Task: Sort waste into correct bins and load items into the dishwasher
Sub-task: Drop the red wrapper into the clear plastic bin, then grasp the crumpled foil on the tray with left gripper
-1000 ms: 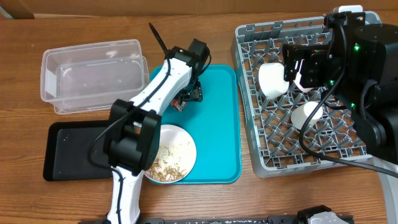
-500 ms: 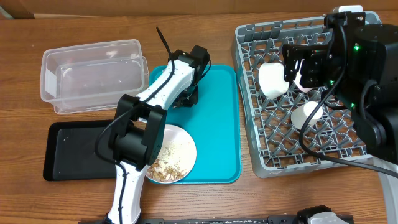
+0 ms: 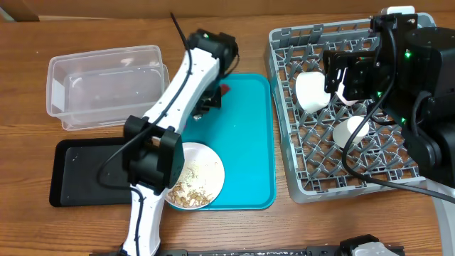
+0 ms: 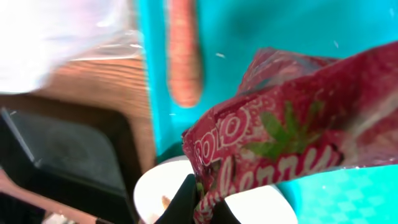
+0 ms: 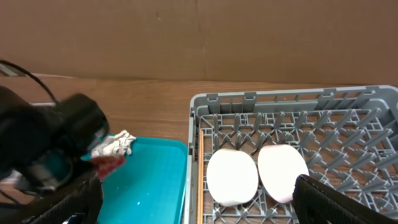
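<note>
Pinched tight on a corner of the red snack wrapper [image 4: 292, 134]: the left gripper [image 4: 200, 202], held up over the far left corner of the teal tray [image 3: 249, 142]. Below it on the tray, an orange carrot-like stick [image 4: 185, 56], lying free near the tray's left edge. Just beside the wrapper in the right wrist view, a crumpled white napkin [image 5: 117, 144] at the tray's far edge. At the tray's near left corner, a white plate [image 3: 221, 171] with rice and brownish scraps [image 3: 192, 186], partly hidden under the left arm. On the counter [image 3: 35, 227] left of the teal tray, a clear plastic tub [image 3: 106, 85] at the far side and a flat black tray [image 3: 78, 171] nearer, close to each other. To the right, well apart from the wrapper, the grey dish rack [image 3: 313, 171], with two white bowls [image 5: 232, 176] side by side among its pegs, touching or nearly so. Spread wide over the rack above those bowls, with nothing between its fingers: the right gripper [image 5: 196, 186].
</note>
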Controlling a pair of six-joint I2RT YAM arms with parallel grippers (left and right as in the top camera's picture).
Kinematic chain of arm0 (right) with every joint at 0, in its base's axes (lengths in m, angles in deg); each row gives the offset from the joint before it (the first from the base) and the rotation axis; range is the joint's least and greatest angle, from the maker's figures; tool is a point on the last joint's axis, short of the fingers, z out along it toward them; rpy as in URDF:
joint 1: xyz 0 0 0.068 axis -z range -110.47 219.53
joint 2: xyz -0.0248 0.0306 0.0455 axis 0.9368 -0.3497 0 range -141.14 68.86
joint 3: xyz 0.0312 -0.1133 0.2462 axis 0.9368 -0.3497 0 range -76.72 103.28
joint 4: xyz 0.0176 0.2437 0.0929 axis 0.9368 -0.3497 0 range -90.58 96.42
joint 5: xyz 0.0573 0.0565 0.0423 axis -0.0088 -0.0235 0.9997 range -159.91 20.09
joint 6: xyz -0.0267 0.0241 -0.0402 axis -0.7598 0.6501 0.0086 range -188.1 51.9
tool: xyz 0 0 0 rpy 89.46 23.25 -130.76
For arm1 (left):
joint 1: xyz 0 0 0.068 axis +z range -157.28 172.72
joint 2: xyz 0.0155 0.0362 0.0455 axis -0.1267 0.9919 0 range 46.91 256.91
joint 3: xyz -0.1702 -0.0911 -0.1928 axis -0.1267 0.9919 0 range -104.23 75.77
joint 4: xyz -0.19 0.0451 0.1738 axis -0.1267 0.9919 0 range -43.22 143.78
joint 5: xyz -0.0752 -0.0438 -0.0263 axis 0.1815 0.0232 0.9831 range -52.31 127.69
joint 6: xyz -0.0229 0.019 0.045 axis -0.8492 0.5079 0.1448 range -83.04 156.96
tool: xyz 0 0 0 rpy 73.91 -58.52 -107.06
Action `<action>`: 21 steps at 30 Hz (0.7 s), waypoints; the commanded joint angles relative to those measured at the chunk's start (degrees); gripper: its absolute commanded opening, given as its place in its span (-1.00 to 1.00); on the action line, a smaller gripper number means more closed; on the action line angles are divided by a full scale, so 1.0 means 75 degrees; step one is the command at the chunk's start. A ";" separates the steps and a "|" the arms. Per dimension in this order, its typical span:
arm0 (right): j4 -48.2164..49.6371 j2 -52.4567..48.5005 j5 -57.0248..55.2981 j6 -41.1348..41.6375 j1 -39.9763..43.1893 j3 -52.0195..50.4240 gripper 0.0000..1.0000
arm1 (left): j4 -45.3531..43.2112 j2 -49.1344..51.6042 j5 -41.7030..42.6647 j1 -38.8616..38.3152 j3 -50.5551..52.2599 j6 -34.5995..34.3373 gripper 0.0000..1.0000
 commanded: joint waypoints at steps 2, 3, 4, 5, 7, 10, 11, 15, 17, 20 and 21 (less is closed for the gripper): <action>0.0017 -0.0003 -0.0041 0.0035 0.0032 -0.0003 1.00 | 0.0181 -0.0574 -0.0530 0.1020 -0.0487 -0.0810 -0.92; 0.0017 -0.0003 -0.0041 0.0032 0.0032 -0.0003 1.00 | 0.0189 -0.0618 -0.0484 0.1361 -0.0487 -0.0982 -0.91; 0.0017 -0.0003 -0.0041 0.0032 0.0032 -0.0003 1.00 | 0.0178 -0.0618 -0.0411 0.1655 -0.0487 -0.1070 -0.92; 0.0017 -0.0003 -0.0041 0.0032 0.0032 -0.0003 1.00 | 0.0134 -0.0618 -0.0309 0.1950 -0.0484 -0.1096 -0.92; 0.0017 -0.0003 -0.0041 0.0035 0.0032 -0.0003 1.00 | -0.0096 -0.0612 0.0122 0.2506 -0.0446 -0.1017 -0.92; 0.0017 -0.0003 -0.0041 0.0032 0.0032 -0.0003 1.00 | -0.0417 -0.0612 0.1221 0.3179 -0.0449 -0.0600 -0.56; 0.0017 -0.0003 -0.0041 0.0032 0.0032 -0.0003 1.00 | -0.0481 -0.0612 0.1556 0.3346 -0.0455 -0.0495 -0.18; 0.0017 -0.0003 -0.0041 0.0032 0.0032 -0.0003 1.00 | -0.0431 -0.0612 0.2833 0.3864 -0.0595 -0.0332 0.43; 0.0017 -0.0003 -0.0041 0.0035 0.0032 -0.0003 1.00 | -0.0289 -0.0612 0.3244 0.3981 -0.0778 -0.0242 0.36; 0.0017 -0.0003 -0.0041 0.0032 0.0032 -0.0003 1.00 | -0.0050 -0.0615 0.3351 0.3952 -0.1265 -0.0128 0.27; 0.0017 -0.0003 -0.0041 0.0032 0.0032 -0.0003 1.00 | -0.0009 -0.0615 0.3325 0.3879 -0.1445 -0.0079 0.26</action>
